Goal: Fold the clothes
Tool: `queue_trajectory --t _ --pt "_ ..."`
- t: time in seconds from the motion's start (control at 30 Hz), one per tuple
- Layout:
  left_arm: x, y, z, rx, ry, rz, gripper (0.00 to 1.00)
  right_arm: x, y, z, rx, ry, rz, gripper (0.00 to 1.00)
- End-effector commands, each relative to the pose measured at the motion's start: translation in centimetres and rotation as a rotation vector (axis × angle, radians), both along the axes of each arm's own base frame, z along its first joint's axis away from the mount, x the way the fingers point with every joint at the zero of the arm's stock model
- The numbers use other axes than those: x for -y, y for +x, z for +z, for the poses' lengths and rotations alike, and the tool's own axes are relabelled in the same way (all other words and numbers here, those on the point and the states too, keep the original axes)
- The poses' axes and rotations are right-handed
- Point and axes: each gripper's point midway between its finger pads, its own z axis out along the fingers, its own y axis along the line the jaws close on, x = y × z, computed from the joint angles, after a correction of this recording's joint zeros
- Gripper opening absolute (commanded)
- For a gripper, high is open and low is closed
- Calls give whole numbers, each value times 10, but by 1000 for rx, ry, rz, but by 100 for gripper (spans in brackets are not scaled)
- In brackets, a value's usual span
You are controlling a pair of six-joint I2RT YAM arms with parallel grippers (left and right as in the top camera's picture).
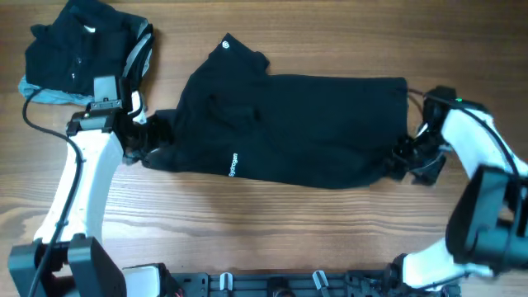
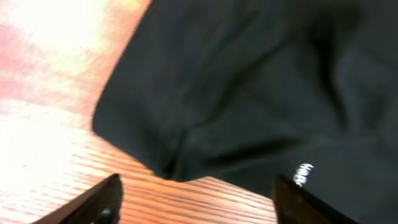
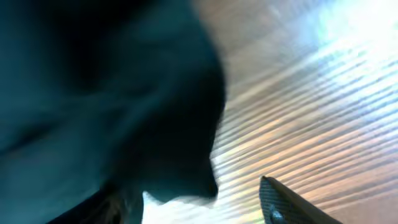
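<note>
A black shirt (image 1: 289,128) lies spread across the middle of the wooden table, collar at the upper left, a small white logo near its lower edge. My left gripper (image 1: 153,140) is open at the shirt's left edge; in the left wrist view its fingers (image 2: 196,202) straddle the edge of the black cloth (image 2: 261,93). My right gripper (image 1: 404,161) is open at the shirt's lower right corner; in the right wrist view its jaws (image 3: 193,208) sit at the edge of the black cloth (image 3: 106,93). A folded stack of black shirts (image 1: 82,45) with a light grey-blue edge lies at the far left.
The wooden table (image 1: 289,223) runs along the front below the shirt. A black rail with fittings (image 1: 272,285) lies at the front edge. Black cables run along both arms.
</note>
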Motion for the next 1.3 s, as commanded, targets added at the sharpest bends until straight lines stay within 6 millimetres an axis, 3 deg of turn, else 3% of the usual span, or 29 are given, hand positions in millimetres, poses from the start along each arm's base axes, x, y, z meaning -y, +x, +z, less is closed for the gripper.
queue_trajectory --t 0.0,0.03,0.13,0.23,0.3,0.47,0.5,0.57,0.6,0.7,0.77,0.87,0.93,0.97,1.03,1.1,1.2,1.27 --pt "11 7 21 49 -12 -55 79 -12 40 82 315 60 89 74" --pt "10 0 13 2 -6 -44 79 -12 41 101 378 43 94 76" --pt "10 -17 -22 -134 -31 23 77 -13 37 130 475 17 97 79" --pt "10 -27 -56 -218 -33 60 76 -14 33 134 480 15 96 80" --pt "-2 -33 -78 -274 18 106 76 -14 32 133 475 17 97 81" --pt "-17 -27 -109 -308 42 161 75 -13 35 134 489 13 98 81" --pt "-15 -27 -114 -317 32 159 65 -13 35 134 490 12 98 81" --pt "-13 -33 -118 -350 24 157 14 -13 35 134 490 12 98 81" --pt "-19 -43 -118 -394 52 165 4 -13 36 134 491 12 98 81" --pt "-63 -75 -108 -500 212 279 4 -12 35 134 488 4 98 81" --pt "-90 -94 -97 -536 196 391 4 -11 35 134 487 1 97 81" --pt "-108 -108 -88 -544 146 467 4 -11 36 133 491 1 85 81" --pt "-108 -110 -87 -540 76 513 35 -12 34 127 478 8 69 88" --pt "-108 -109 -87 -534 60 518 47 -14 25 110 414 27 66 89" --pt "-103 -101 -85 -510 19 483 56 -18 7 83 309 53 36 89" --pt "-100 -91 -77 -479 -18 466 62 -30 -20 44 178 117 14 88" --pt "-105 -81 -61 -432 -7 469 64 -58 -44 2 104 269 1 80" --pt "-109 -71 -43 -377 5 474 64 -84 -48 -12 152 426 39 73"
